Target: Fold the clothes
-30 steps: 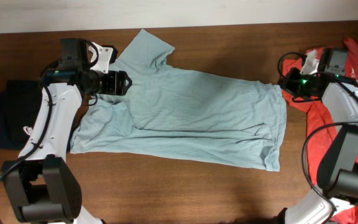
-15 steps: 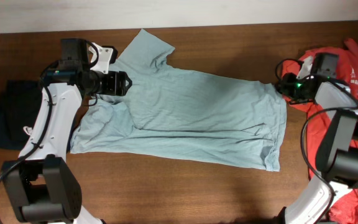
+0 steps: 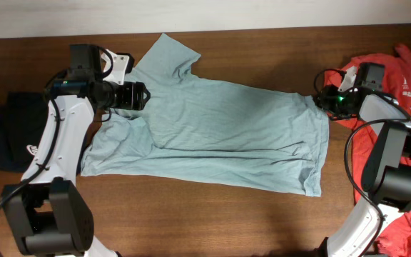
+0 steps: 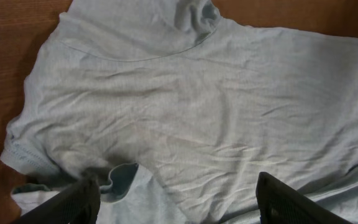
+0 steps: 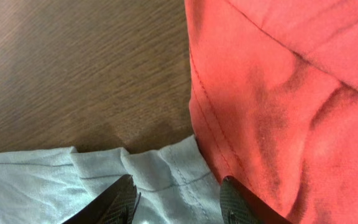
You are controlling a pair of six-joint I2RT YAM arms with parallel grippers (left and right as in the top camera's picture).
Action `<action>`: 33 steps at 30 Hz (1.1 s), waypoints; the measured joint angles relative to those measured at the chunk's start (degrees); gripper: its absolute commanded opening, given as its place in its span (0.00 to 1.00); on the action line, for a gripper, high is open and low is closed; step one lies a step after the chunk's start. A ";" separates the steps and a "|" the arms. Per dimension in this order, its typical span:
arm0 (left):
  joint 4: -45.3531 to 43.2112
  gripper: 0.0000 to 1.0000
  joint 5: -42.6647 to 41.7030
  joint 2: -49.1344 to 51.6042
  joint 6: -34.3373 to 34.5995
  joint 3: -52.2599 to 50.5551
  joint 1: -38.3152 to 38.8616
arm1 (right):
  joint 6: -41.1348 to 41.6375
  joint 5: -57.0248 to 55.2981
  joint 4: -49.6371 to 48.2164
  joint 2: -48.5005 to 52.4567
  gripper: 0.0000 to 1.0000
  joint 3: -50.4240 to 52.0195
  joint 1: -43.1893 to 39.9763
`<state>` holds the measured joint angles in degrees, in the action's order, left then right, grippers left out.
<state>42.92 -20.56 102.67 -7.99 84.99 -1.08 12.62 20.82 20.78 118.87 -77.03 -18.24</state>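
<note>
Your right gripper [image 3: 322,100] has moved down a little since one second ago and now it hovers at the far right corner of the shirt [image 3: 227,132]. Your left gripper [image 3: 145,95] has not moved; it is over the shirt's left part, near the collar.

You see the shirt spread flat across the middle of the table [image 3: 262,50], collar end to the left and hem to the right, with some wrinkles. In the left wrist view the two fingers [image 4: 73,200] stand wide apart above the cloth and nothing is between them. In the right wrist view the fingers [image 5: 118,202] are also apart, over the hem corner [image 5: 160,171], and they do not pinch it. This corner lies just beside the red garment [image 5: 278,93], which is heaped at the right side of the table. A dark garment [image 3: 16,132] lies at the left edge, apart from the shirt.
</note>
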 measured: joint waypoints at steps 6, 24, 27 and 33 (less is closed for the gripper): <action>0.33 0.80 0.00 0.00 0.00 0.00 0.00 | 0.02 0.70 -1.36 1.22 0.48 -0.07 0.00; 0.96 0.80 0.02 0.00 0.00 0.00 0.00 | -1.11 7.54 -0.48 3.23 0.04 -0.79 -0.61; 0.98 0.80 0.02 0.00 0.00 0.00 0.00 | -1.03 7.58 0.46 3.15 0.04 -0.81 -1.42; 1.03 0.80 0.02 0.00 0.00 0.00 0.00 | -1.09 7.28 4.15 -1.33 0.04 -0.79 -3.56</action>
<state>43.94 -20.53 102.67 -7.99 84.99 -1.08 11.53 28.10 24.93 117.54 -77.82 -21.80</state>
